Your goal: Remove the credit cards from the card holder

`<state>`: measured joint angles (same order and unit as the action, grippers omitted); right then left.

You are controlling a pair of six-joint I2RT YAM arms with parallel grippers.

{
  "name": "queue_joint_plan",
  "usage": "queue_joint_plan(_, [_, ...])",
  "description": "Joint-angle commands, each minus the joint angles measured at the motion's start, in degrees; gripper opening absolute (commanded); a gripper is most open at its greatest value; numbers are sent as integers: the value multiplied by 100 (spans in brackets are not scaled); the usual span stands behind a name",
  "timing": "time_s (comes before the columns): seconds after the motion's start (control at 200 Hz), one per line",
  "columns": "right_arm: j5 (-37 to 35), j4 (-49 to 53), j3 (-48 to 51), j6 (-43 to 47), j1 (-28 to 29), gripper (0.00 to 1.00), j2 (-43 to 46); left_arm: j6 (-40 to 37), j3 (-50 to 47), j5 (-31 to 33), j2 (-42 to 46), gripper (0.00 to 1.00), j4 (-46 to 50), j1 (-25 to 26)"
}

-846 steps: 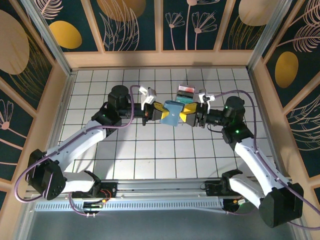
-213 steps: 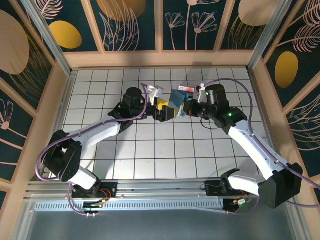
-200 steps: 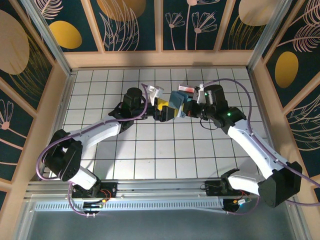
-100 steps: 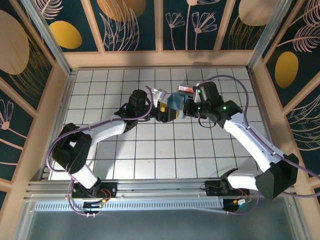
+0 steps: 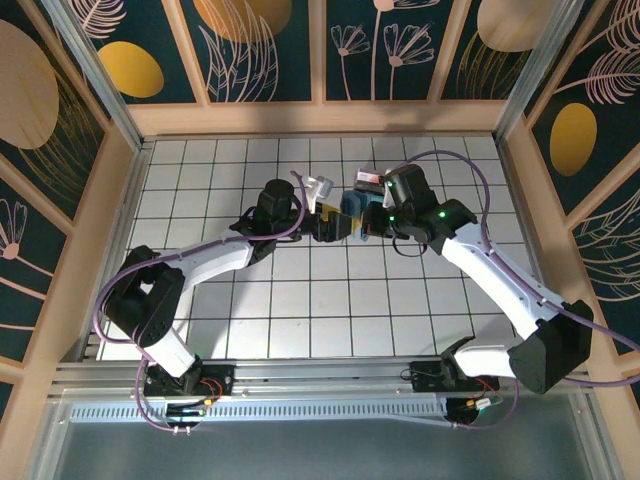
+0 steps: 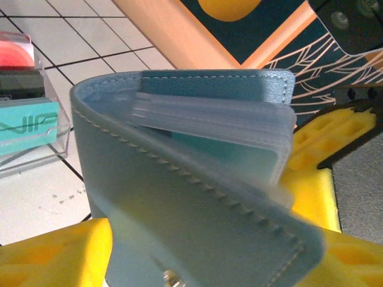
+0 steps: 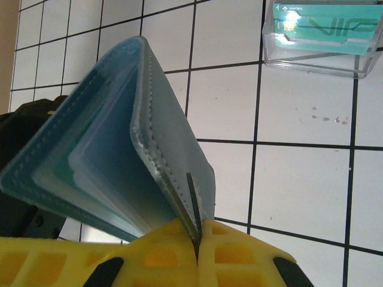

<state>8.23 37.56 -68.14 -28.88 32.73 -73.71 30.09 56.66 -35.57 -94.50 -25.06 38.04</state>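
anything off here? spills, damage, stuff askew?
Nothing spilled or damaged. The wallet is held half-open, one panel pinched in the right tool, with its clear sleeves fanning out. The tray sits flat on the table.

I am working over a white worktop (image 5: 300,300) that is showing a grid of dark lines across square tiles. A clear tray (image 7: 323,37) is lying flat on it at the upper right of my right wrist frame, straddling a grid line. It is holding a teal card (image 7: 326,25) face up. A few dark specks are dotting the tile just below the tray.
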Motion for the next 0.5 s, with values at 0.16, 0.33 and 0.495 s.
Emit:
queue_joint_plan(0.16, [25, -328, 46, 26, 15, 0, 314, -207, 38, 146, 171, 63, 133, 35])
queue_joint_plan(0.33, [284, -484, 125, 32, -4, 0, 410, -127, 48, 68, 116, 73, 81, 35])
queue_joint_plan(0.495, [271, -456, 124, 50, -3, 0, 432, -51, 16, -41, 113, 76, -4, 34])
